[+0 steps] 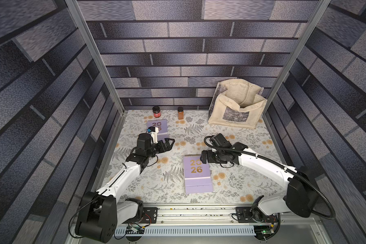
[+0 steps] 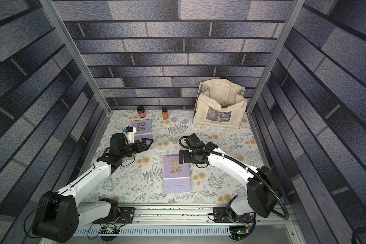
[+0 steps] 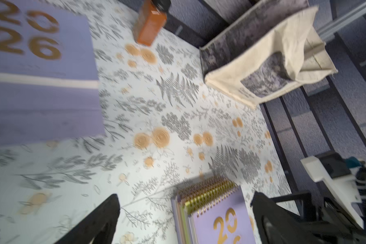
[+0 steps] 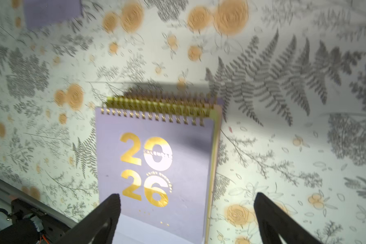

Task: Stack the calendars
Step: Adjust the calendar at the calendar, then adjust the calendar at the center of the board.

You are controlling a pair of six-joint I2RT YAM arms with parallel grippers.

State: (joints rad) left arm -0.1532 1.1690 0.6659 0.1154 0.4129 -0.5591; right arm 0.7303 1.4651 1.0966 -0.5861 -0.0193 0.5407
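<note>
Lavender cover tops the stack of calendars [image 1: 197,175], which lies flat on the floral worktop [image 1: 241,179], mid-width, its lower edge near the front rail [image 1: 199,211]. In the right wrist view [image 4: 154,169], yellow-green and peach edges step out along one side under the top cover, and the gold spirals are slightly offset.

Lone lavender calendar [image 1: 162,130] lies flat, well apart from the stack, towards the far left, near the left wall [image 1: 89,126]. Red-labelled jar [image 1: 156,112] and amber jar [image 1: 180,113] stand against the back wall just behind it. Cream tote bag [image 1: 237,105] fills the far right corner, mouth open.

Open room: a bare strip between the two calendar sites, and bare worktop right of the stack and in front of the tote.

Left tool [image 1: 170,142]: jaws spread wide, nothing between them, just beside the lone calendar's near right corner.

Right tool [image 1: 203,157]: jaws spread wide, empty, over the stack's spiral-side right corner in both top views. Contact cannot be told. Its fingers [image 4: 112,202] frame the cover in the wrist view.

Writing: gold "2026" on both lavender covers, with "CALENDAR" across the zero. The small curved line by the "26" is too fine to read. The tote has a grey picture, and the caption beneath appears to read "Claude Monet". Jar labels are unreadable.
</note>
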